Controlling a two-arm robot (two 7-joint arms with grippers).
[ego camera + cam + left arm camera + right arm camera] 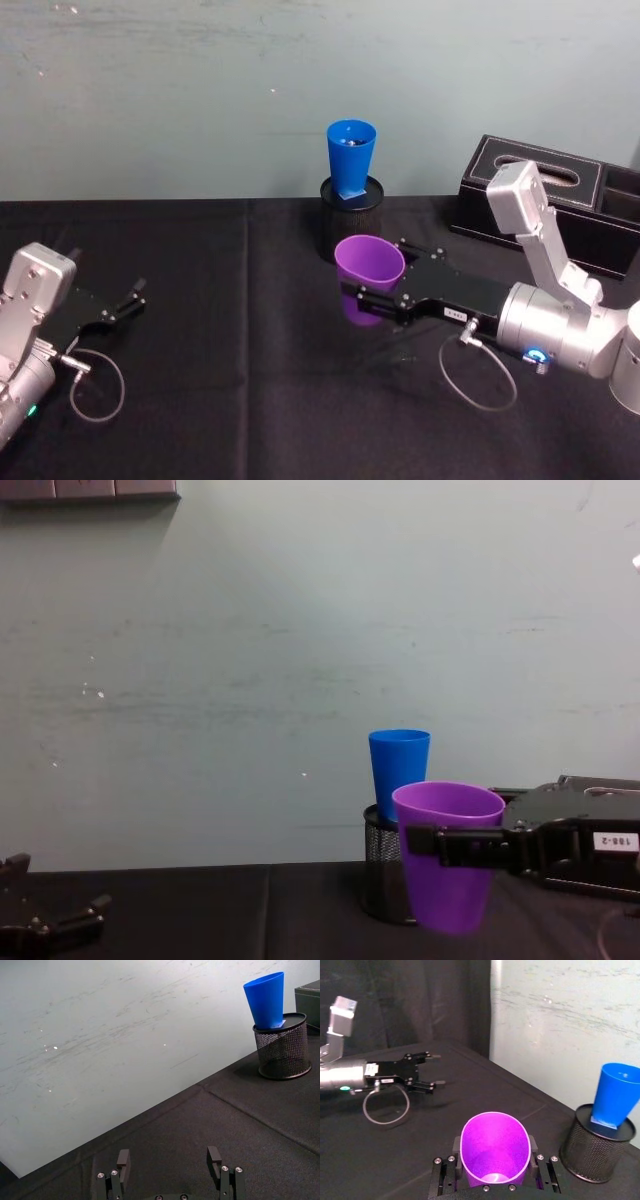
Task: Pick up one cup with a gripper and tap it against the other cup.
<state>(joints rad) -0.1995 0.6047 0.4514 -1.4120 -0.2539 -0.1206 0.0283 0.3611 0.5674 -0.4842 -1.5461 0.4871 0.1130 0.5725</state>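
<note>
Fingers of right gripper (378, 285) clamped on smooth purple tapered cup (369, 262), blue cup (351, 155) on black wire-mesh holder (352, 212) at twelve o'clock; left gripper (135, 295) parked, fingers apart.

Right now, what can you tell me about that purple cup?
The purple tapered plastic cup is smooth, plain and empty, upright with its open mouth up. The right gripper's black fingers clamp it on both sides, holding it above the black tablecloth, in front of the blue cup and apart from it.
</note>
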